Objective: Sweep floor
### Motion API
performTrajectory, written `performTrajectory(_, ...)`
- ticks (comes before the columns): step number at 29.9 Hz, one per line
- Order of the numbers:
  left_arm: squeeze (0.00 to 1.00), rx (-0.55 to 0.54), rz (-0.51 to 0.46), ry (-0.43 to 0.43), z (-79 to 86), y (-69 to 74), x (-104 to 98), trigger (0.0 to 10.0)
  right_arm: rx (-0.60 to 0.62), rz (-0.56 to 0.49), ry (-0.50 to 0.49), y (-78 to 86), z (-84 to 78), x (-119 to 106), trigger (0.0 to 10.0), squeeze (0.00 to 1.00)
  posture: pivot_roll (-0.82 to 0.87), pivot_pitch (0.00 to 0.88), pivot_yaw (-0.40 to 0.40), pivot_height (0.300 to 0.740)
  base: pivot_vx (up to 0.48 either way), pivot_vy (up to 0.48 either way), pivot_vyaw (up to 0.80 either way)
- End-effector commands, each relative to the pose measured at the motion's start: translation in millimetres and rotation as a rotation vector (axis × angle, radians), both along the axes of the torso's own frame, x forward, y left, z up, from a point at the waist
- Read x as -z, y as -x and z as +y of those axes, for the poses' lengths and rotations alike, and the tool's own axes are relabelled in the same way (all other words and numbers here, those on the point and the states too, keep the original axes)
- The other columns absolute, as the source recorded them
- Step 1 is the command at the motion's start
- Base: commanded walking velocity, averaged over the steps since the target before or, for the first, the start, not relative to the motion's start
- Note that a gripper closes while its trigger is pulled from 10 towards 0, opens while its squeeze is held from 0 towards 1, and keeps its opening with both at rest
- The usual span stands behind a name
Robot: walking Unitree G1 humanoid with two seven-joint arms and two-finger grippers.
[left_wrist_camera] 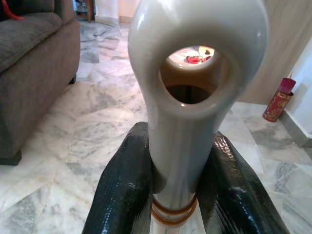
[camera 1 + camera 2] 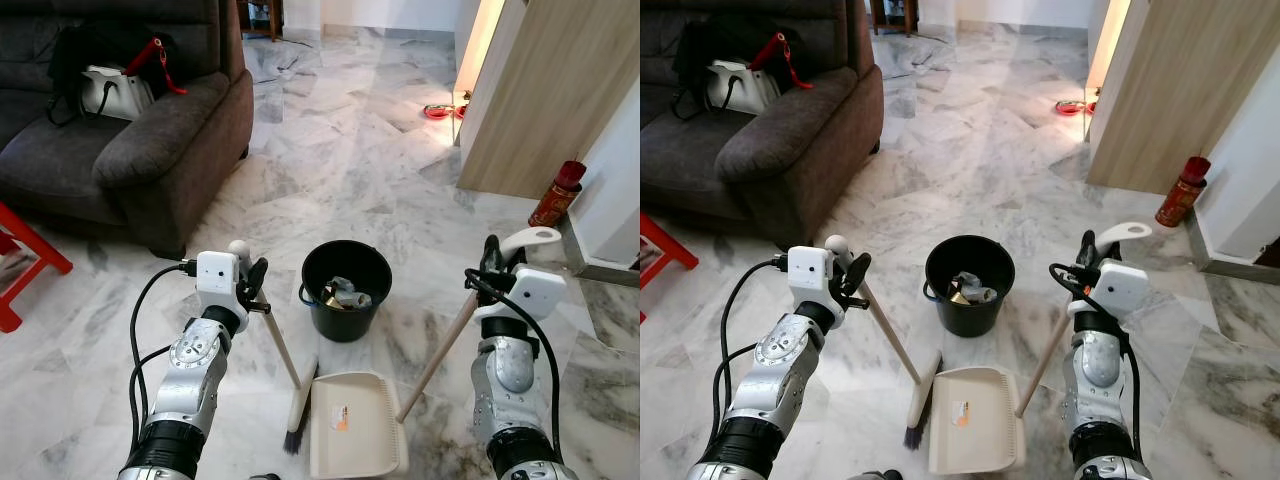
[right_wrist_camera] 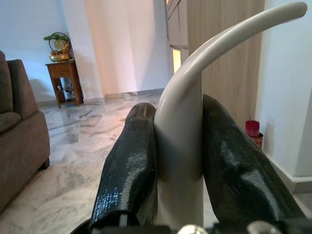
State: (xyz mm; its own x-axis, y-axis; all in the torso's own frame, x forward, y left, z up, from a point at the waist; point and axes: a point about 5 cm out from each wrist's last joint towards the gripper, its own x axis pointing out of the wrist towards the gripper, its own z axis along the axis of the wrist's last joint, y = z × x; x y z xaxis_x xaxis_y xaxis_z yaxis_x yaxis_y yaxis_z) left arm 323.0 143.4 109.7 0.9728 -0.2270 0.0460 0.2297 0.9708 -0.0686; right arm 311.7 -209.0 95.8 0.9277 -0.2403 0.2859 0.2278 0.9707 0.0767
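Your left gripper (image 2: pixel 256 283) is clamped on the top of the broom (image 2: pixel 283 352) handle; in the left wrist view both black fingers (image 1: pixel 127 190) press the handle's pale looped end from either side, no gap. The broom leans from that grip down and toward the middle, its dark bristles on the marble floor (image 2: pixel 360 150) just beside the left edge of the dustpan (image 2: pixel 352 423).

Your right gripper (image 2: pixel 492 262) is closed around the dustpan's long handle (image 2: pixel 440 350) just under its curved white tip; the right wrist view shows the fingers (image 3: pixel 131 170) tight against the pale shaft on both sides. The handle slants down and inward to the cream pan, which lies flat on the floor between your two arms, open mouth facing left, toward the broom.

Black bucket (image 2: pixel 346 290) stands upright just beyond the pan, near it but not touching that I can tell; some crumpled rubbish sits inside. Grey sofa (image 2: pixel 150 140) is off to your left with a white bag (image 2: pixel 115 92) and a red strap on the seat; a red stool leg (image 2: pixel 30 255) at the far left edge. To your right, a wooden panel (image 2: pixel 540 100) and a red spray can (image 2: pixel 556 194) standing by the wall; something red lies on the floor farther back by the doorway, too small to identify.
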Motion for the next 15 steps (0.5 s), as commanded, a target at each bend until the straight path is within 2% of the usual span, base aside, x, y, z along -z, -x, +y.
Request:
performTrajectory(1,0.0,0.015,-0.018,0.007,-2.2,-2.6,-6.3,10.0,0.0,-0.027,-0.004,-0.6,2.1,-4.1,10.0,0.0,0.14,0.085,0.013,0.74,0.0,0.0,0.0)
performTrajectory(14,0.0,-0.002,-0.023,0.005,1.1,-5.6,-8.4,10.0,0.01,-0.007,0.003,-2.2,0.5,-3.1,10.0,0.0,0.14,0.111,0.02,0.74,0.0,0.0,0.0)
performTrajectory(15,0.0,-0.002,-0.023,0.005,1.1,-5.8,-8.5,10.0,0.01,-0.005,0.001,-2.0,0.1,-2.8,10.0,0.0,0.14,0.112,0.021,0.74,0.0,0.0,-0.64)
